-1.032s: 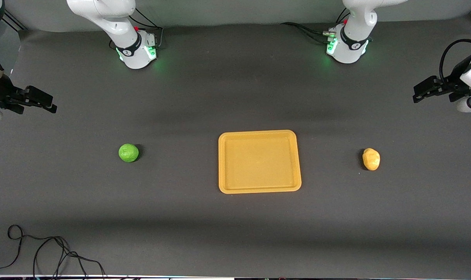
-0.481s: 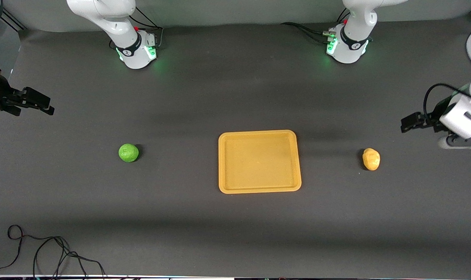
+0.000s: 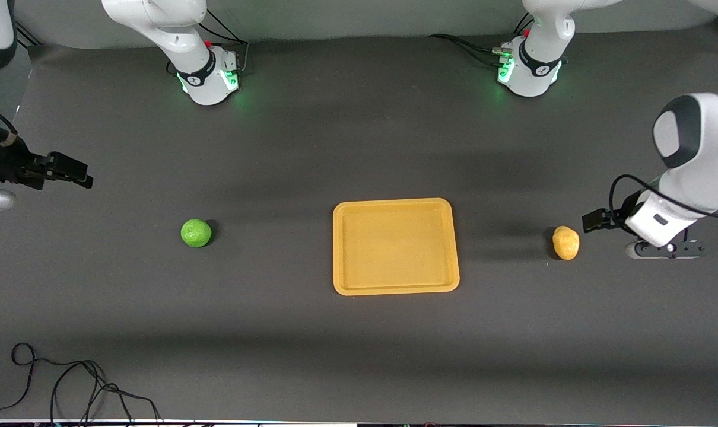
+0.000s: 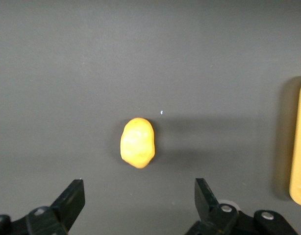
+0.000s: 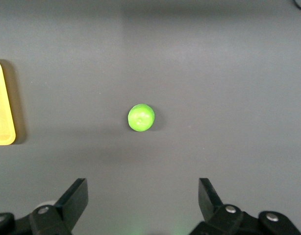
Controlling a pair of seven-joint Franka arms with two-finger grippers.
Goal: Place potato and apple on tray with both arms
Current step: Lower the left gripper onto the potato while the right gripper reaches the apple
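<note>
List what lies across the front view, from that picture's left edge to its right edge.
right end effector → apple → tray → potato → left end effector

Bare table (image 3: pixel 311 332) rings the potato (image 3: pixel 565 242) and apple (image 3: pixel 196 232); both lie well apart from the tray (image 3: pixel 394 287), open to approach from any side.

Tray (image 4: pixel 300 147) cut by frame edge in both wrist views only.
</note>
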